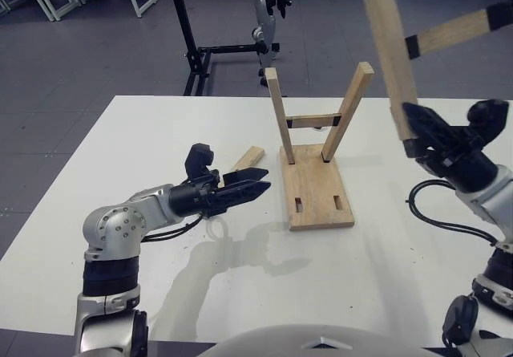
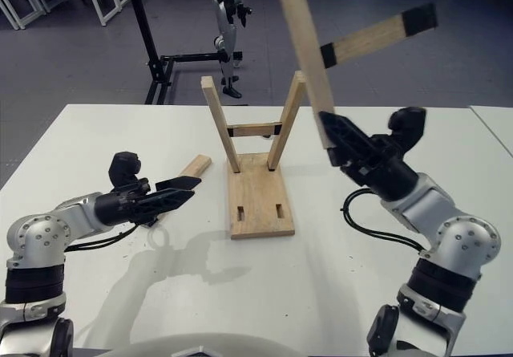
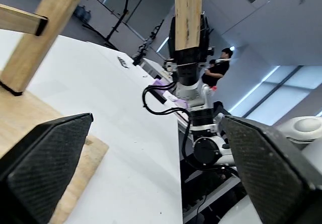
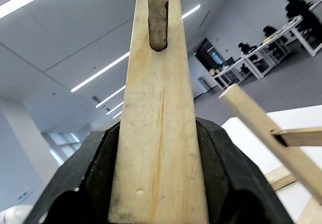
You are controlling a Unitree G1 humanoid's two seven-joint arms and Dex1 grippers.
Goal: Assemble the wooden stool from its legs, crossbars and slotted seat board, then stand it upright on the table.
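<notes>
Seat board, pale wood, slotted, lies flat mid white table. Wooden leg pair with thin crossbar stands in its far slots. Right gripper pinches second wooden leg frame, raised at table's right. Left gripper raised, left of board, jaws spread. Short wood piece just behind it.

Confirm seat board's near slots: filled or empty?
Empty. Both near slots on the seat board are bare cutouts; only the far pair holds legs.

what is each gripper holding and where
The right gripper clamps the pale wooden leg-and-crossbar frame by one leg's lower end. The left gripper is open, holding nothing.
</notes>
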